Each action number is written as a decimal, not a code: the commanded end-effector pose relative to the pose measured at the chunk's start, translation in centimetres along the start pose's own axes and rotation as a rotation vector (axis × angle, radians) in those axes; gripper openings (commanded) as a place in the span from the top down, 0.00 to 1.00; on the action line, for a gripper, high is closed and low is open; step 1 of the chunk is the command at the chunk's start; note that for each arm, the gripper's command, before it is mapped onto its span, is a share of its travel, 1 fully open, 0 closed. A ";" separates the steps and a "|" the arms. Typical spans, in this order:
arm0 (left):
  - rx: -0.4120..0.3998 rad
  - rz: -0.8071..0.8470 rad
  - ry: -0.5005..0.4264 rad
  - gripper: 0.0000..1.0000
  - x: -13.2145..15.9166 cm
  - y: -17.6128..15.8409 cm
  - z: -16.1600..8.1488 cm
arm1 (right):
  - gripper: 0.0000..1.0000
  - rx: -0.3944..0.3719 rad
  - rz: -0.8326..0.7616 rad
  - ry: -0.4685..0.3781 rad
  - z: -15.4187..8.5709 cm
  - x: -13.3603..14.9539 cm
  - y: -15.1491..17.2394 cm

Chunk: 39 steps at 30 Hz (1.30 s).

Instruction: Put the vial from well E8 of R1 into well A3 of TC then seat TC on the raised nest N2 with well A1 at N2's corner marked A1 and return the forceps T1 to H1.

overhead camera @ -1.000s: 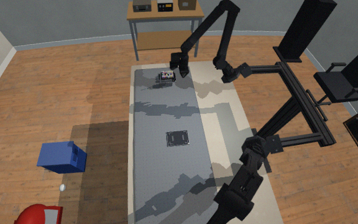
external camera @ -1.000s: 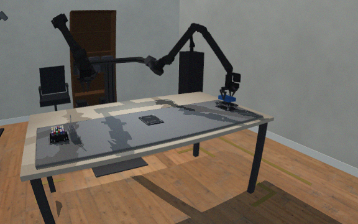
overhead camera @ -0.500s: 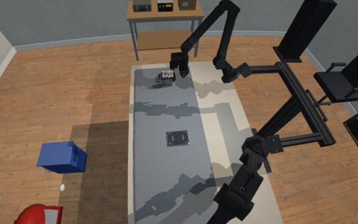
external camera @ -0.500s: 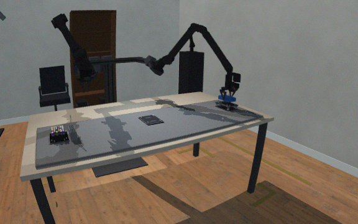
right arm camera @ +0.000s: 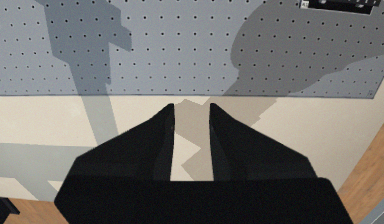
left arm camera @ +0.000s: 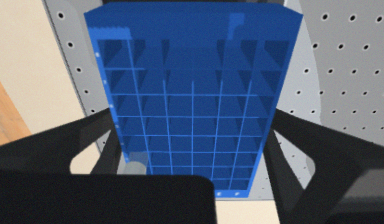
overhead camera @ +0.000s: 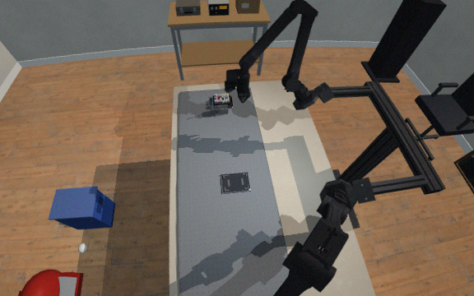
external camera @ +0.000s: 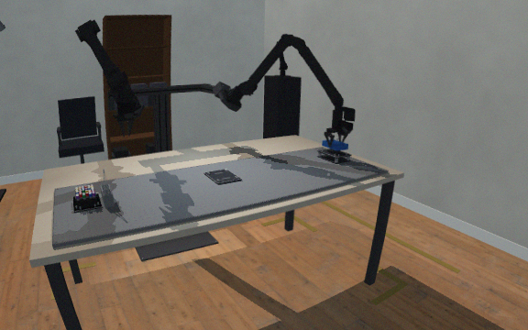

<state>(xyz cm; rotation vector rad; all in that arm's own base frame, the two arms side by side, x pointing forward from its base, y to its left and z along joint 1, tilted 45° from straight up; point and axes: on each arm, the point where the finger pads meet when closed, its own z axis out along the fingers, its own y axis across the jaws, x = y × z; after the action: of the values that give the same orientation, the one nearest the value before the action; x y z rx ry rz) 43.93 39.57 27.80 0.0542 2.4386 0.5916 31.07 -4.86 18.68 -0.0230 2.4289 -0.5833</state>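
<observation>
The tabletop (overhead camera: 323, 164) (external camera: 366, 180) carries a grey perforated board (overhead camera: 204, 164) (external camera: 264, 183) (left arm camera: 353, 75) (right arm camera: 158, 65). At its left end, the left gripper (external camera: 336, 137) (left arm camera: 192, 111) has its jaws clamped on the long sides of the blue tube carrier TC (external camera: 335, 146) (left arm camera: 193, 105), above the raised nest N2 (external camera: 335, 158). The right gripper (overhead camera: 243, 99) (external camera: 126, 133) (right arm camera: 192, 112) has its jaws slightly apart, nothing between them. A flat dark nest (overhead camera: 235, 182) (external camera: 223, 176) lies mid-board; the vial rack R1 (overhead camera: 229, 104) (external camera: 87, 203) stands right, full of coloured caps. Smallest, a pale cylinder (left arm camera: 135, 167) shows at one corner of TC.
</observation>
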 end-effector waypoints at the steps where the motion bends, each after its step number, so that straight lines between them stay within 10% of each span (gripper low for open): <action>1: -0.026 -0.005 -0.025 1.00 -1.1 1.1 -0.3 | 0.76 0.002 0.017 -0.018 -0.6 -1.0 -0.3; 39: -0.011 -0.007 -0.015 1.00 -0.4 0.1 0.8 | 0.76 0.002 0.017 -0.018 -0.6 -1.0 -0.3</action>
<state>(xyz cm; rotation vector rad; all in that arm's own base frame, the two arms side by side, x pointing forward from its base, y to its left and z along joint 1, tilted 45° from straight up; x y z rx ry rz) 44.21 39.84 27.27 0.0542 2.4369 0.5934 31.07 -4.86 18.68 -0.0230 2.4289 -0.5833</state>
